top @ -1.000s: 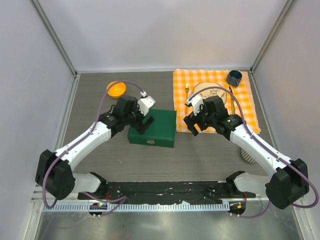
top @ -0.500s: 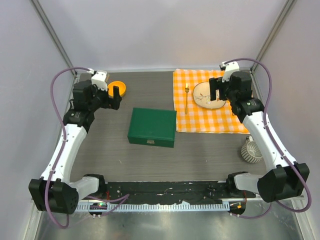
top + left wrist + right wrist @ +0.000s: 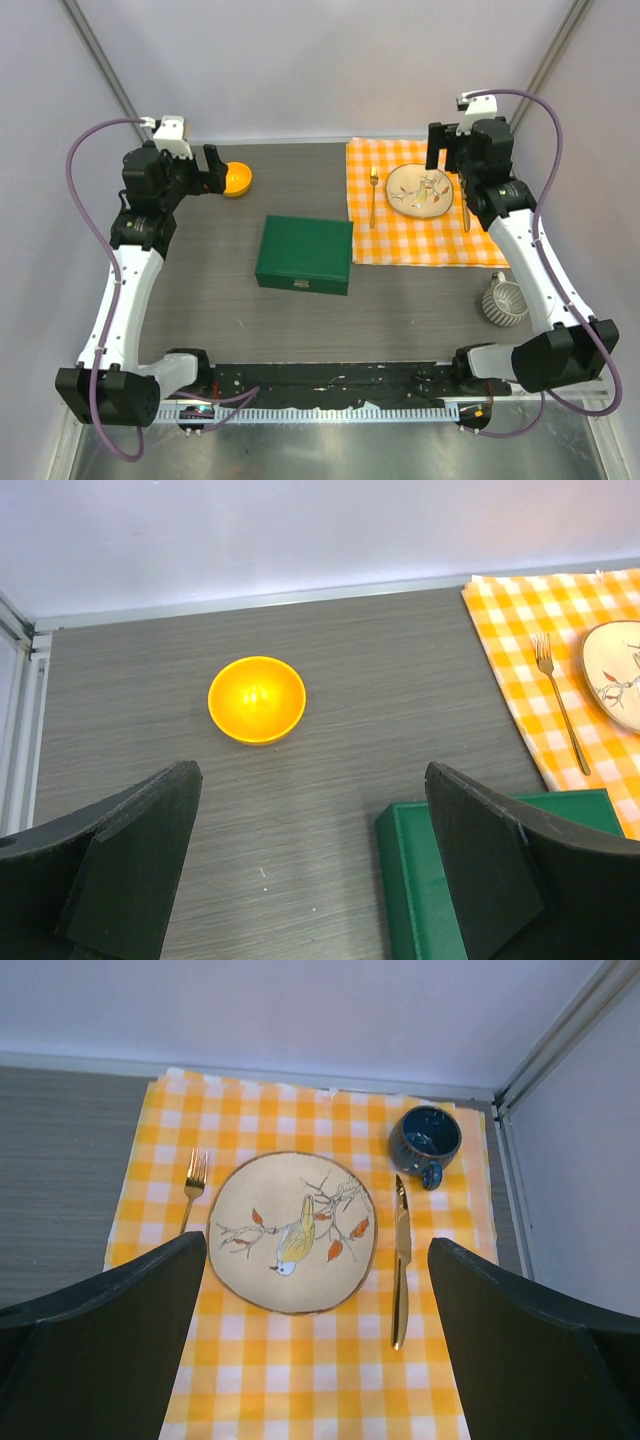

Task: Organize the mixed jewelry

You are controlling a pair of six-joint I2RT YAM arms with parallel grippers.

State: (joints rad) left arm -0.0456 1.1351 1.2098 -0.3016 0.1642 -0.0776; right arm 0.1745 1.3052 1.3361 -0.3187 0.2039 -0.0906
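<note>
An orange bowl [image 3: 256,699] sits apart from a closed green box [image 3: 304,254]; a bird plate [image 3: 291,1231] lies on checked cloth [image 3: 300,1360] between fork [image 3: 192,1188] and knife [image 3: 400,1260]

1. Bright, even, soft light falls from overhead; the pale walls [image 3: 330,70] look washed out and almost featureless.
2. Shadows are faint: only a thin dark edge along the near side of the green box [image 3: 303,254].
3. The orange bowl [image 3: 256,699] glows, with a hot patch in its middle.
4. The metal strip [image 3: 320,450] at the near edge shows a dull sheen.
5. In the 2 wrist views, the fingers [image 3: 130,865] of the left gripper [image 3: 310,780] and those of the right gripper [image 3: 318,1245] are black, slightly soft shapes with little surface detail.
6. Farther off, the plate [image 3: 292,1232] is sharp, with its painted bird clear.
</note>
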